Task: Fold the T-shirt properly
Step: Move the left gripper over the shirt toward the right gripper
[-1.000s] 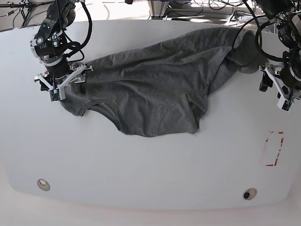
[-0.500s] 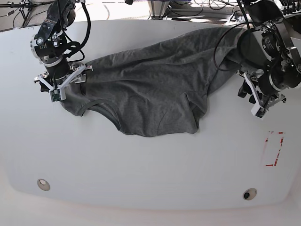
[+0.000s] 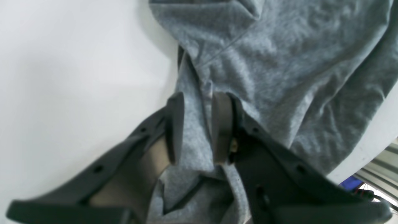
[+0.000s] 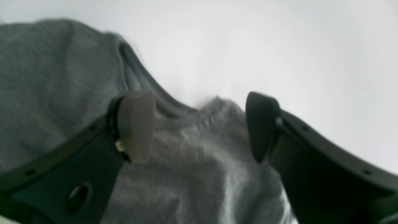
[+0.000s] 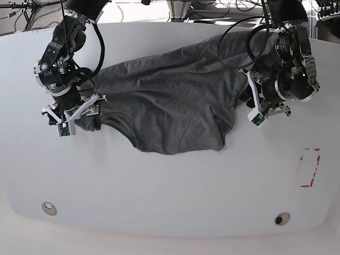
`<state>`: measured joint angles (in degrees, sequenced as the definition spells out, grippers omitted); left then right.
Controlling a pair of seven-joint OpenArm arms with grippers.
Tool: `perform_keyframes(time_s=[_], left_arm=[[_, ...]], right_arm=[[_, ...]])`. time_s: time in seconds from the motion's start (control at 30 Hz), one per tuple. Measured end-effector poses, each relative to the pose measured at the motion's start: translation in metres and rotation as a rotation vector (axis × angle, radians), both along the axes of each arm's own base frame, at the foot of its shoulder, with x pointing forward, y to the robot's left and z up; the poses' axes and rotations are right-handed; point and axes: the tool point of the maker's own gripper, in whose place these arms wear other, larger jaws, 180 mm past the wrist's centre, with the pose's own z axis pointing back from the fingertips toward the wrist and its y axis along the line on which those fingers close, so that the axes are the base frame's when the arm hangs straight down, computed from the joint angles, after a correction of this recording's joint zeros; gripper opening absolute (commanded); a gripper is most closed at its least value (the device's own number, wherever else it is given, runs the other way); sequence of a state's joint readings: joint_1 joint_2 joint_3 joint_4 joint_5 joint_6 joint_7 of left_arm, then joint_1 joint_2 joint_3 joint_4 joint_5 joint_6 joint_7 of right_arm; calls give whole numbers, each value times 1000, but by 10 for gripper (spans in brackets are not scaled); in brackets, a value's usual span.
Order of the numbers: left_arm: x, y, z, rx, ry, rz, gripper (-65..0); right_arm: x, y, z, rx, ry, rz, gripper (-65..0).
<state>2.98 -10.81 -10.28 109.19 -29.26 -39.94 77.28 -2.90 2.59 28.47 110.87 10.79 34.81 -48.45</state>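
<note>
The dark grey T-shirt (image 5: 170,101) lies crumpled and spread across the white table (image 5: 159,186), reaching from far right to mid left. At the shirt's right side my left gripper (image 5: 256,108) is above the cloth. The left wrist view shows this gripper (image 3: 199,124) nearly shut above the T-shirt (image 3: 279,62), with nothing between the pads. My right gripper (image 5: 69,119) hovers over the shirt's left end. In the right wrist view it (image 4: 199,127) stands open and wide, its fingers straddling a ribbed edge of the T-shirt (image 4: 186,161).
A red-outlined rectangle (image 5: 309,167) is marked on the table at the right. Two round holes (image 5: 49,207) (image 5: 281,218) sit near the front edge. Cables and stands crowd the space behind the table's back edge (image 5: 186,10).
My left arm has swung in from the table's right edge over the shirt's right side, and its jaws have nearly closed. The right arm has shifted slightly toward the front.
</note>
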Motion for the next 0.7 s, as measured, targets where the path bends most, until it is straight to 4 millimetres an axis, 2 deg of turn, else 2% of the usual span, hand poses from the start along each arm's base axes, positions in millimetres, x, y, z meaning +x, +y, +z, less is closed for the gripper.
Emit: perform_keyframes(time_s=[0.17,0.37,0.5,0.6,0.7], left_arm=[[1,2,-14,76,29,21,-614],[4,-15,-29,30,51,38,-633],[10,-9,-34,24,43,95,-626],[7,2,-40,49,69,119,-591],[6,3,-42,49,79,127,-538]], right_arm=[[-6,-6,-10,-11,36,-18,-226],[-16,-9,-19,-17,75,-24,-224],[-17,-13,-14,-38,63,-23,-224],[-18,-15,-15,-41,69,-25,-225],[-16,-17,-21,-37,88,-28,-225]])
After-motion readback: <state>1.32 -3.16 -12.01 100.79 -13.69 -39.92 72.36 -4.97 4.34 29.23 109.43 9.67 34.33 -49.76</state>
